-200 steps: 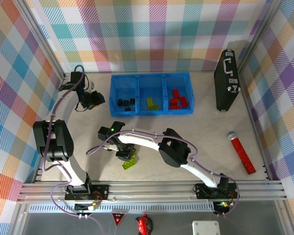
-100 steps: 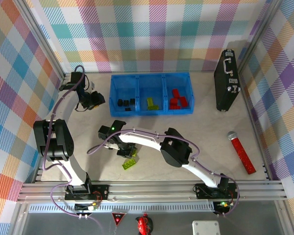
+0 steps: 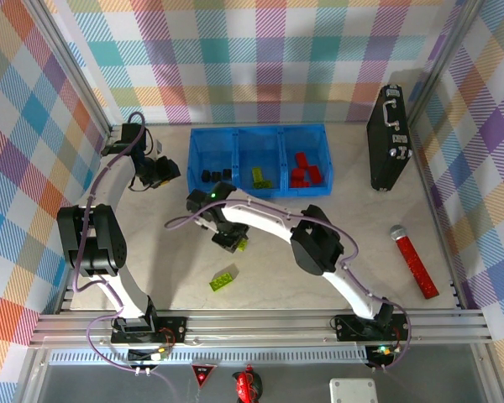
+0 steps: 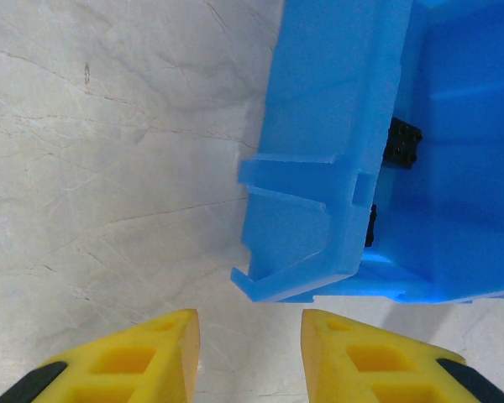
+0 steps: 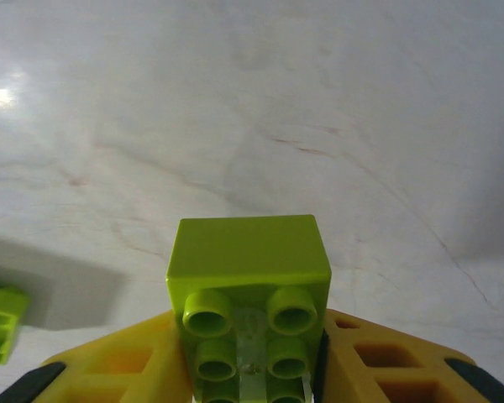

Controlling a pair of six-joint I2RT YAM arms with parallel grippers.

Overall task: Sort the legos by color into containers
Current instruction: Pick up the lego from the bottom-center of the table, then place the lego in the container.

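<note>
The blue three-compartment tray (image 3: 237, 192) stands at the back of the table. Black legos (image 3: 215, 176) lie in its left compartment, two lime-green ones (image 3: 259, 176) in the middle, red ones (image 3: 302, 170) in the right. My right gripper (image 3: 232, 240) hangs in front of the tray, shut on a lime-green lego (image 5: 248, 285) held studs toward the camera between the yellow fingers (image 5: 134, 361). Another lime-green lego (image 3: 223, 277) lies on the table nearer the arm bases, also at the wrist view's left edge (image 5: 0, 332). My left gripper (image 4: 250, 323) is open and empty beside the tray's left corner (image 4: 319, 210).
A black briefcase (image 3: 389, 138) lies at the back right. A long red stick with a grey handle (image 3: 414, 262) lies on the right side of the table. Plaid walls close in the left, back and right sides; a metal rail runs along the near edge.
My right gripper has shut on one lime-green lego and carried it up and toward the tray, leaving the other green lego on the table. The left arm has stayed still.
</note>
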